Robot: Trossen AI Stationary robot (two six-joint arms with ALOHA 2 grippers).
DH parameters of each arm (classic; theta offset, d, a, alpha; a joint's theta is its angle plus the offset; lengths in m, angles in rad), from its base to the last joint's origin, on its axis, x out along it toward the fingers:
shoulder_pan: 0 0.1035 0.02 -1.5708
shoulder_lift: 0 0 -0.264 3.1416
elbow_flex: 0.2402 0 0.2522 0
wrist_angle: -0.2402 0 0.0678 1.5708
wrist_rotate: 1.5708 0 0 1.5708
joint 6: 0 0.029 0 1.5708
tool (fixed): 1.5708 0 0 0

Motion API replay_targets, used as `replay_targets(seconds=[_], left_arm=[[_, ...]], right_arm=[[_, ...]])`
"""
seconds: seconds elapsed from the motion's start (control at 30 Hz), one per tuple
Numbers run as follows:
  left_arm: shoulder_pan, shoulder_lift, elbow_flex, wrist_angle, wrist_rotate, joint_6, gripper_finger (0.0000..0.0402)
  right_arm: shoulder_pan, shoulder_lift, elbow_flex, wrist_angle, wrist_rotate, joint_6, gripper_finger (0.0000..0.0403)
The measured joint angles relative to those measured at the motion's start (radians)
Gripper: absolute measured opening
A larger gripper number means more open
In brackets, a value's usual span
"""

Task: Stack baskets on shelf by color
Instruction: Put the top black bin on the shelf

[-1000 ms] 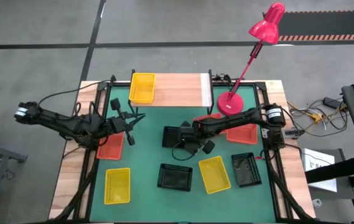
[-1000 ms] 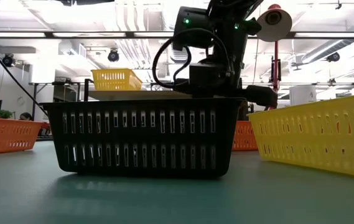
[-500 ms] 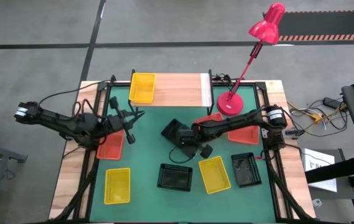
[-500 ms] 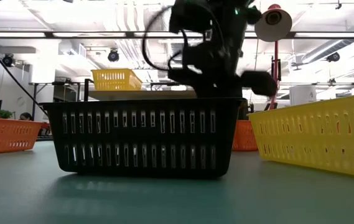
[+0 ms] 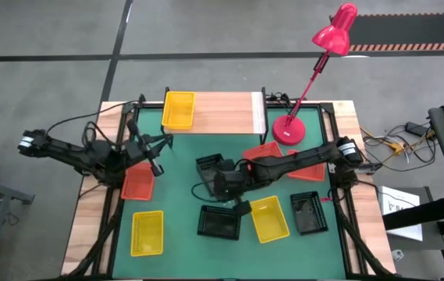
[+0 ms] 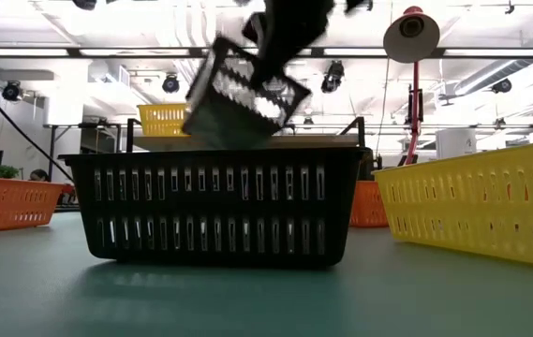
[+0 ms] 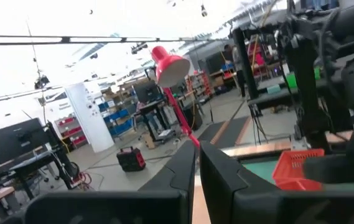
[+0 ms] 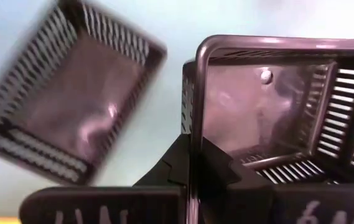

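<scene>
My right gripper [image 5: 223, 179] hangs above the middle of the green table, shut on a black basket [image 5: 210, 165] that is lifted and tilted [image 6: 243, 94]. Two more black baskets [image 5: 220, 221] [image 5: 309, 212] rest on their bases near the front edge. One yellow basket [image 5: 179, 109] stands on the left end of the light-wood shelf [image 5: 229, 113]. Others [image 5: 147, 232] [image 5: 268, 218] lie on the table. Orange baskets sit at the left [image 5: 138, 181] and right [image 5: 303, 168]. My left gripper [image 5: 155, 160] is shut and empty above the table's left side. My right gripper pinches one side wall of the black basket at its rim [image 8: 193, 118], one finger inside the basket and one outside. The fingers come slanting down from the table's right. The basket is lifted clear of the table and tilted, its open side turned partly sideways.
A pink-red desk lamp [image 5: 290, 129] stands at the shelf's right end, its head [image 5: 335, 31] reaching past the far edge. A third orange basket [image 5: 264, 150] lies under my right arm. Green table shows between the shelf and the held basket.
My right gripper has taken hold of the black basket at the table's middle and raised it clear of the table, rolling its wrist as it rose. The basket now hangs tilted and turned about. My left gripper has drawn back slightly toward the table's left edge.
</scene>
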Motion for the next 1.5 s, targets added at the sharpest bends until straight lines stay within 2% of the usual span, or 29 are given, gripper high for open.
replay_targets(seconds=[0.13,0.23,0.4,0.5,0.63,0.97,1.1,1.5], left_arm=[[-0.001,-0.017,0.0,-0.001,0.001,0.0,0.0008],[-0.001,-0.018,0.0,-0.002,0.001,0.001,0.0008],[-0.001,-0.018,0.004,-0.001,0.002,0.009,0.0008],[-0.001,-0.026,0.004,-0.001,0.002,0.009,0.0008],[-0.001,-0.035,0.005,-0.001,0.002,0.008,0.0008],[-0.001,-0.041,0.007,-0.002,0.002,0.009,0.0008],[-0.001,-0.039,0.007,-0.008,0.002,0.01,0.0008],[-0.001,-0.041,0.007,-0.007,0.002,0.031,0.0008]], right_arm=[[0.016,0.002,0.069,-0.005,0.008,0.124,0.0009],[0.036,0.002,0.12,-0.006,0.019,0.158,0.0009],[0.042,0.002,0.212,-0.055,0.14,0.172,0.0009],[0.016,0.002,0.251,-0.11,0.215,0.171,0.0009],[-0.04,0.002,0.28,-0.173,0.265,0.147,0.0009],[-0.254,0.019,0.277,-0.153,0.267,0.01,0.0008],[-0.316,0.036,0.277,-0.127,0.229,-0.008,0.0008],[-0.364,0.123,0.276,-0.075,0.211,-0.087,0.0009]])
